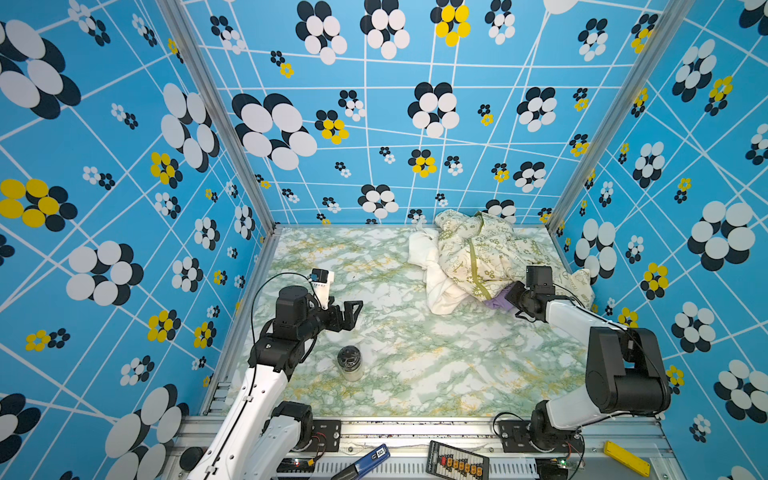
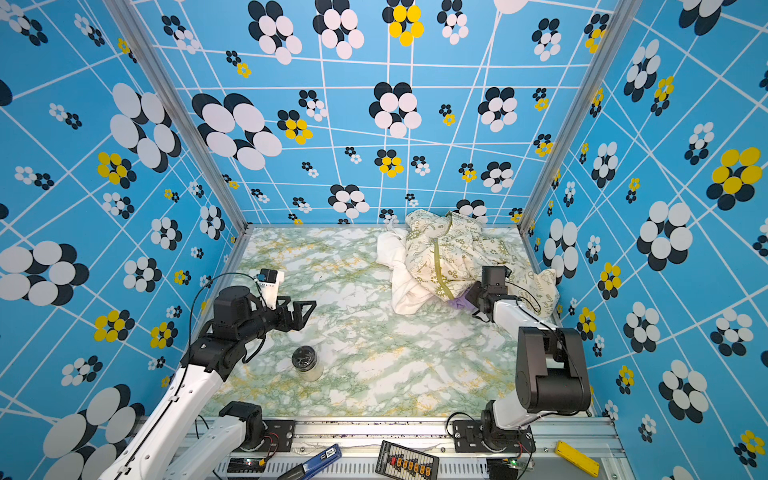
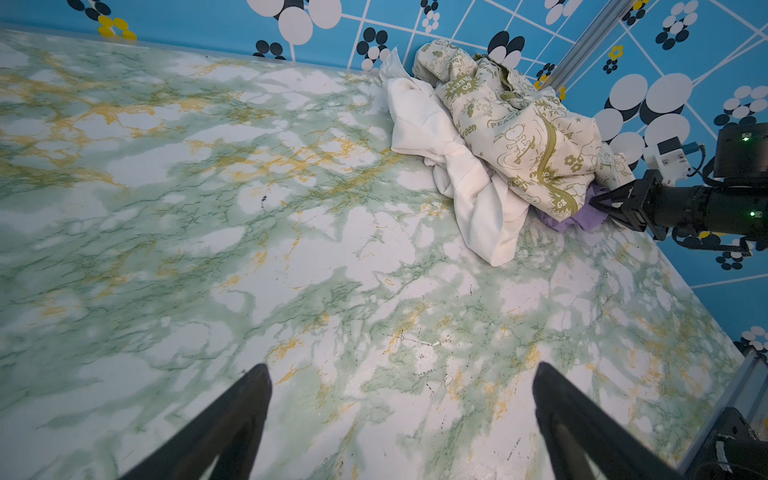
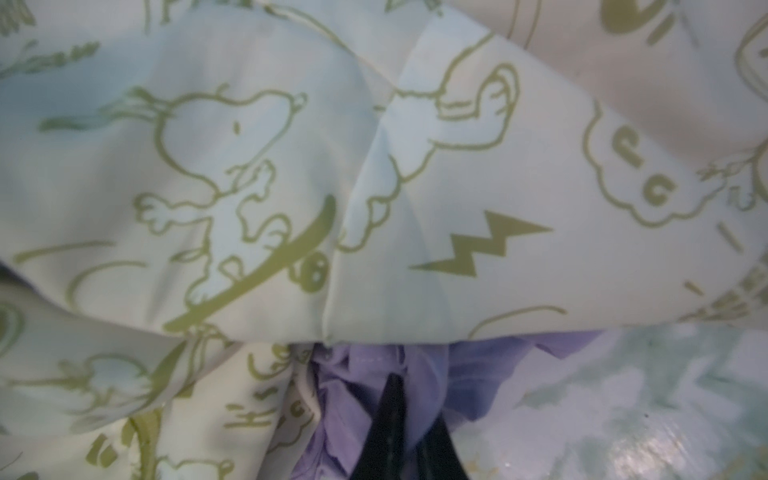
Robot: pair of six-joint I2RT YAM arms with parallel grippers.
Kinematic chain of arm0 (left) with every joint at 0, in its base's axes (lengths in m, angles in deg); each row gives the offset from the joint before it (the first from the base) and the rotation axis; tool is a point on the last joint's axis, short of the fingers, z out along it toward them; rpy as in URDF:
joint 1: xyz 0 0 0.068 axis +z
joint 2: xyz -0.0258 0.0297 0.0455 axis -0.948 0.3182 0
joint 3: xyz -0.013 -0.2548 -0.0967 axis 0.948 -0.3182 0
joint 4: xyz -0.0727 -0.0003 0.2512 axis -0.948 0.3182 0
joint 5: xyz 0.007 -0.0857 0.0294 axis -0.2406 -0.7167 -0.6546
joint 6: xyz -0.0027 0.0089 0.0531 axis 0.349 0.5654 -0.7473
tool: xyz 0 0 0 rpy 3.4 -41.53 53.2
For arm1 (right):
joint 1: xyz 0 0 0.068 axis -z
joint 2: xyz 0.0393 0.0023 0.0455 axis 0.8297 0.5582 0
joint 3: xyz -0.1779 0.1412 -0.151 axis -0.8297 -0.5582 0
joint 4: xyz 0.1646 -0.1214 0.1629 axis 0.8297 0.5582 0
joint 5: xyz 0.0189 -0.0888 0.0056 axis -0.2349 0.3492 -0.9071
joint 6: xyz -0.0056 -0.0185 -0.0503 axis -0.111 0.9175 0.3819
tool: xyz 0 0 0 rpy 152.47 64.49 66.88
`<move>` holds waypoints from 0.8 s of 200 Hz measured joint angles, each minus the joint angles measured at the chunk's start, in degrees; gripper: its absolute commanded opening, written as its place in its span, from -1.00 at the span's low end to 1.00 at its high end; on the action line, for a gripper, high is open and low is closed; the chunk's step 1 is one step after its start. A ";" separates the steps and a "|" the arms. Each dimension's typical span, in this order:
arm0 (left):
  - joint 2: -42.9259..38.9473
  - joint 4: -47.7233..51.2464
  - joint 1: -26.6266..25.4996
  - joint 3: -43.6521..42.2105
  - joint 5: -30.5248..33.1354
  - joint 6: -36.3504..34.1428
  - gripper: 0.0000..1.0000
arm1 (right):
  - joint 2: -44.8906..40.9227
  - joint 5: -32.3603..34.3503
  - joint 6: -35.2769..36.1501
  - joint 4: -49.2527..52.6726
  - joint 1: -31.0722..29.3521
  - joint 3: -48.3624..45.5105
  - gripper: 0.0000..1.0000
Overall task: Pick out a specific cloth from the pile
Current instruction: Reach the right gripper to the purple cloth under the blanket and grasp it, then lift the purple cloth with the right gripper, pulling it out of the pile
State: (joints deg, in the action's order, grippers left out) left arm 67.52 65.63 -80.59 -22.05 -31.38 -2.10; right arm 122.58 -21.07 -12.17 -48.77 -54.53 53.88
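Green-veined marble tabletop [image 1: 415,353] — pile [image 1: 478,253] at far right, lavender cloth [image 1: 496,301] at its edge, jar [image 1: 350,363] near left.

Green print on the cream printed cloth [image 3: 519,124] reads "GO GREEN" nearest the white cloth [image 3: 424,124]; farther off, "GR".
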 measured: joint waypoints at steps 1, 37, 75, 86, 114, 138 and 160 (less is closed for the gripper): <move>0.00 -0.02 0.00 0.00 0.02 0.00 0.98 | -0.09 0.00 0.42 0.00 0.00 0.00 -1.00; -0.59 -0.02 0.00 0.11 0.42 0.00 0.99 | -4.37 -0.07 0.28 0.07 0.00 -0.09 -1.00; -0.90 -0.02 -0.04 0.28 0.61 0.04 0.99 | -10.16 -0.04 0.46 0.22 0.00 -0.09 -1.00; -0.90 -0.04 -0.04 0.33 0.66 0.31 0.98 | -11.63 -0.04 0.46 0.28 0.00 -0.09 -1.00; -0.90 -0.04 -0.13 0.33 0.85 0.66 0.98 | -14.86 -0.07 0.50 1.05 0.00 -0.04 -1.00; -0.90 -0.09 -0.31 0.33 1.05 0.90 0.98 | -16.24 -0.28 0.55 2.10 0.00 0.79 -1.00; -0.90 -0.22 -0.31 0.33 1.07 0.94 0.98 | -16.96 -0.79 0.76 3.10 0.00 2.43 -1.00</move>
State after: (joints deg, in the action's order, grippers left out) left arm 66.62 65.41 -80.90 -21.73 -30.31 -1.16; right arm 105.62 -21.85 -11.40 -45.67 -54.53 56.31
